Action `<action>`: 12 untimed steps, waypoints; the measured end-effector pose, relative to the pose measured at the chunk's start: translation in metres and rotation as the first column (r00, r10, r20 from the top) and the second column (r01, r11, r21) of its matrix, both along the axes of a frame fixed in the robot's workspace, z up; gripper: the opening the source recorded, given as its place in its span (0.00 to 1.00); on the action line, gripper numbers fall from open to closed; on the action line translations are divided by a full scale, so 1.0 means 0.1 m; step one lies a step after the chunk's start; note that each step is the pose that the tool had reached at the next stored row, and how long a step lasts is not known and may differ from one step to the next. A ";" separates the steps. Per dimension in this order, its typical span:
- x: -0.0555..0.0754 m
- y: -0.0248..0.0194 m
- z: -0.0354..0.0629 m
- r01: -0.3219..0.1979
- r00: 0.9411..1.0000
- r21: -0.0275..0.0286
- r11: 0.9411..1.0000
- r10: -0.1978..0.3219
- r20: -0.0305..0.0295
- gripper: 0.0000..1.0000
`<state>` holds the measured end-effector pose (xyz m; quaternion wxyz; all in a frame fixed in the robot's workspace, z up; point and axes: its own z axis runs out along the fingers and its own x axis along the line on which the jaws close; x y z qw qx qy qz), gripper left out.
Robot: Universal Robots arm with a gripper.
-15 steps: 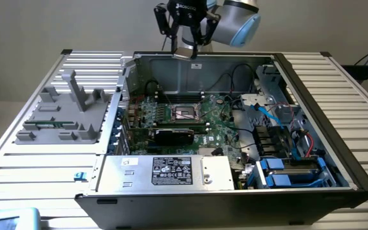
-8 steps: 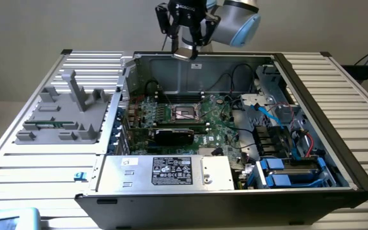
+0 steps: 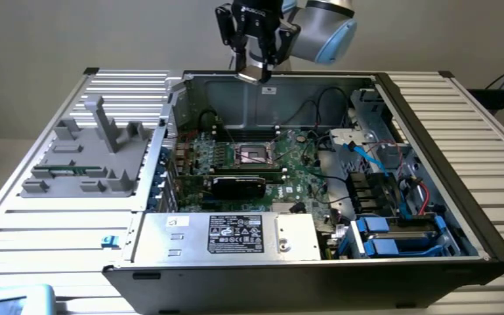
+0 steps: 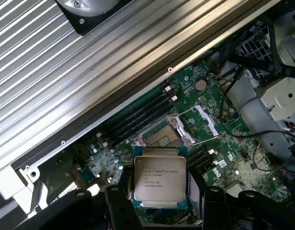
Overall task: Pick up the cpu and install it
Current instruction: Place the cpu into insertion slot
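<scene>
Right now I am holding my gripper (image 3: pixel 256 65) high over the far wall of the open case (image 3: pixel 322 88), and it is pinching the cpu (image 3: pixel 253 73) by two opposite edges. In the wrist view my dark fingers (image 4: pixel 119 201) are pressing on the chip from either side. The cpu (image 4: pixel 159 178) is hanging flat between them, its silvery lid and printed lettering facing the camera and a thin green rim showing around it. It is touching nothing but the gripper.

Well below it, the socket (image 3: pixel 254 154) is lying uncovered on the motherboard (image 3: pixel 300 167), its metal frame catching the light. Through the wrist camera the socket (image 4: pixel 162 139) is showing just past the cpu's edge, with a row of long dark memory slots (image 4: pixel 142 112) running beside it.

In the exterior view a black card (image 3: pixel 239 187) is sitting just on the near side of the socket, and nearer again a power supply (image 3: pixel 234 233) with a black label is filling the case's front edge. Toward the exterior view's right, blue cables (image 3: pixel 366 157) are trailing across the case and blue-tabbed drive bays (image 3: pixel 383 236) are sitting in the near corner.

The case is resting on a ribbed metal table (image 3: pixel 50 223). On the exterior view's left, a grey plastic fixture (image 3: pixel 86 157) is standing on the table just beside the case.
</scene>
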<state>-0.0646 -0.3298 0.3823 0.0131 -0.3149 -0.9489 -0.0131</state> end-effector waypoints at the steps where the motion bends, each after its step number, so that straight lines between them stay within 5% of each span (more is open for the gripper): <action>1: 0.00 0.000 -0.002 0.016 1.000 0.000 1.000 -0.016 0.000 0.55; 6: 0.00 0.000 -0.010 0.097 0.995 0.000 0.995 -0.097 0.000 0.55; 12: 0.00 0.000 -0.017 0.184 0.983 0.000 0.983 -0.184 0.000 0.55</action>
